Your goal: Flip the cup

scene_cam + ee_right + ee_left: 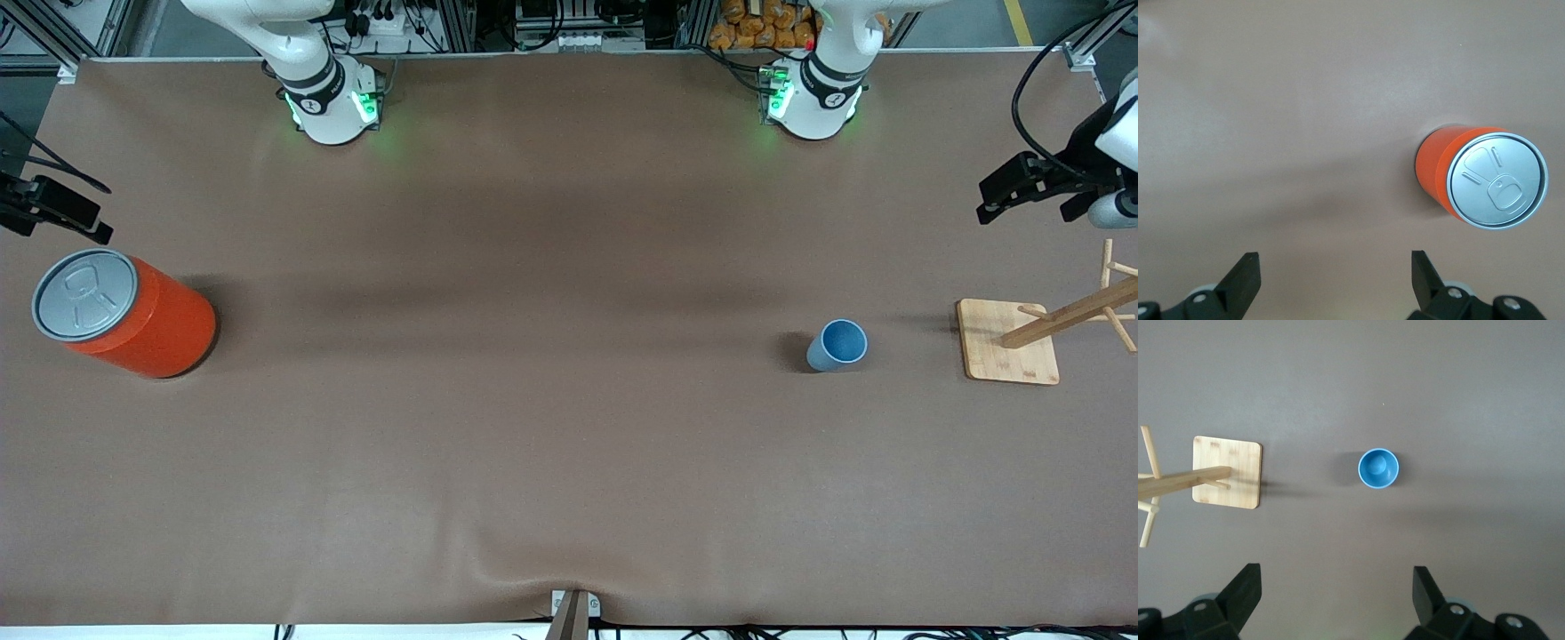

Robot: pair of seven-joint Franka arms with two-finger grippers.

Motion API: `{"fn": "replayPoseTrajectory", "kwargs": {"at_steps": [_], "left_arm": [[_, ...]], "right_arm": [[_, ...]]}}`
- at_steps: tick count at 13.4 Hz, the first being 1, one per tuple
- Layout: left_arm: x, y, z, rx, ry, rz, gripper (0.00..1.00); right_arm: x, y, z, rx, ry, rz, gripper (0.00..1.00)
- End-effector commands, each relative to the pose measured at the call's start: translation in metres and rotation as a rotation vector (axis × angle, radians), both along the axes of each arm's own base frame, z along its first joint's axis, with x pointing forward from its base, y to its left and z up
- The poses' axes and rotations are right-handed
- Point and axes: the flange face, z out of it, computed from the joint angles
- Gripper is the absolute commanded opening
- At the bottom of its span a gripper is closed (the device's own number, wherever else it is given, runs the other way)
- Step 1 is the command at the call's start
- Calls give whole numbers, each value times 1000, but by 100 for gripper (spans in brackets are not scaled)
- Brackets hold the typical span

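Note:
The small light-blue cup (837, 345) stands upright with its mouth up on the brown table, toward the left arm's end; its darker blue inside shows. The left wrist view looks down into it (1378, 468). My left gripper (987, 203) hangs open and empty above the table's edge at the left arm's end, well away from the cup; its own view shows the fingers wide apart (1336, 577). My right gripper (100, 212) is open and empty over the table by the right arm's end, close to the orange can; its fingers are apart (1335, 263).
A big orange can with a grey lid (124, 311) stands at the right arm's end (1481, 180). A wooden peg rack on a square base (1009, 342) stands beside the cup, toward the left arm's end (1228, 480). A wrinkle in the cloth lies at the front edge.

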Motion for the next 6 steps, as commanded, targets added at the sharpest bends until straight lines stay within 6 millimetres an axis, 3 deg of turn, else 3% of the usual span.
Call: {"fn": "replayPoseTrajectory", "kwargs": {"at_steps": [1,6], "left_arm": [[-17,-5,14,0,3,-30,100],[-16,-5,23,1,-14,-50,100]], "right_arm": [[1,1,5,5,-11,-11,100],[1,1,5,5,-11,-11,100]]}}
